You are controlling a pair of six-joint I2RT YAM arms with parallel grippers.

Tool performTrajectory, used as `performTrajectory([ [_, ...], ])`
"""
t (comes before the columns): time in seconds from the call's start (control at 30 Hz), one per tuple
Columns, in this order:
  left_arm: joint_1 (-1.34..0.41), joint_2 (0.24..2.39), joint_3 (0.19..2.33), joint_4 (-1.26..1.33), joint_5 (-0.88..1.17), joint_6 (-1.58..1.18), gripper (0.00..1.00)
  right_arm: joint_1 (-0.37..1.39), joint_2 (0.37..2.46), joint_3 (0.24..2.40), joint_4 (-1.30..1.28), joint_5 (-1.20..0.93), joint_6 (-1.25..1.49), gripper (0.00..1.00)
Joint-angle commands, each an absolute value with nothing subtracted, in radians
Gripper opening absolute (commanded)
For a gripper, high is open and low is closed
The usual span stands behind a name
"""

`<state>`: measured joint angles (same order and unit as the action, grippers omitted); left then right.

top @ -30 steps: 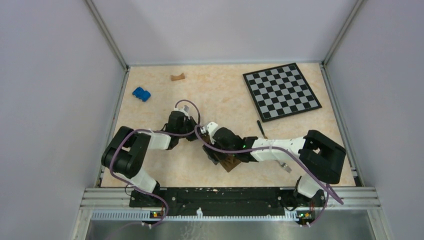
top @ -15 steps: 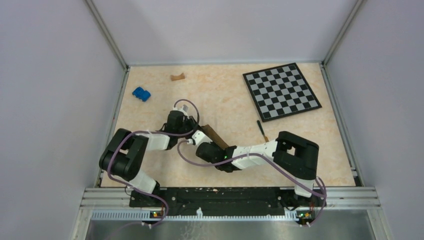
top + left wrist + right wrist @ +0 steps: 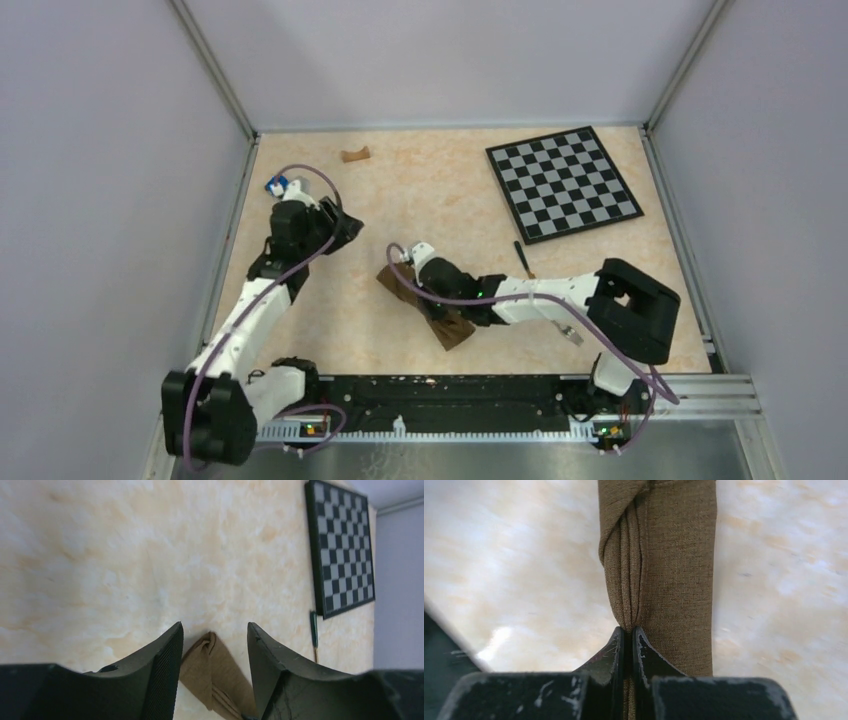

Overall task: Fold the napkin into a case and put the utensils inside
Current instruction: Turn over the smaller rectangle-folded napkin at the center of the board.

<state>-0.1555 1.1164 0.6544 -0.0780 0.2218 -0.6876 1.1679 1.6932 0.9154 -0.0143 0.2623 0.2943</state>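
Several layers show along the narrow dark-brown cloth strip (image 3: 674, 555), the napkin folded into its case. It lies slantwise on the marbled beige tabletop (image 3: 450, 190), not far from the arms' bases. Our right tool (image 3: 628, 630) is clenched on the bunched pleats near the middle of it, with only cloth between the fingers. Our left tool (image 3: 214, 626) is released, fingers spread and holding nothing. It hangs above bare tabletop well to the left of the strip.

We judge the step in hand to be settling the fold before the utensils go in. In the right wrist view the pleats on one side curl loose instead of lying flat, so we should smooth that edge first. Then we should open fully and rise straight, so the fabric does not snag and drag the layers apart.

The slim dark knife with a brownish handle (image 3: 522, 258) lies just off the near corner of the black-and-grey checkerboard (image 3: 563, 183), apart from the strip. A small silver metal piece (image 3: 571, 334), likely the fork, is partly hidden by the right arm. Thin cloth will probably slide on this smooth surface, so one tool ought to pin it while the other feeds each utensil in.
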Motion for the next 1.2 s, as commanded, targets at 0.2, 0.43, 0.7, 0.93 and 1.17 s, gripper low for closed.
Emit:
performTrajectory([
  [0.2,-0.115,0.816,0.831,-0.362,0.049,-0.546,0.58,0.943,1.768,0.849,0.634,-0.647,0.944,0.00],
  [0.43,-0.116,0.830,0.761,-0.303,0.239,-0.552,0.57,0.796,1.991,0.749,1.059,-0.749,1.248,0.02],
  [0.7,-0.117,1.005,0.659,-0.116,0.604,-0.611,0.57,0.650,1.934,0.700,0.807,-0.753,1.005,0.27],
  [0.93,-0.185,1.250,0.572,0.219,0.792,-0.769,0.55,0.645,1.618,0.831,0.022,-0.441,0.451,0.53],
  [1.17,-0.241,1.463,0.555,0.427,0.715,-0.853,0.44,0.834,1.470,0.804,-0.103,-0.453,0.398,0.46],
])
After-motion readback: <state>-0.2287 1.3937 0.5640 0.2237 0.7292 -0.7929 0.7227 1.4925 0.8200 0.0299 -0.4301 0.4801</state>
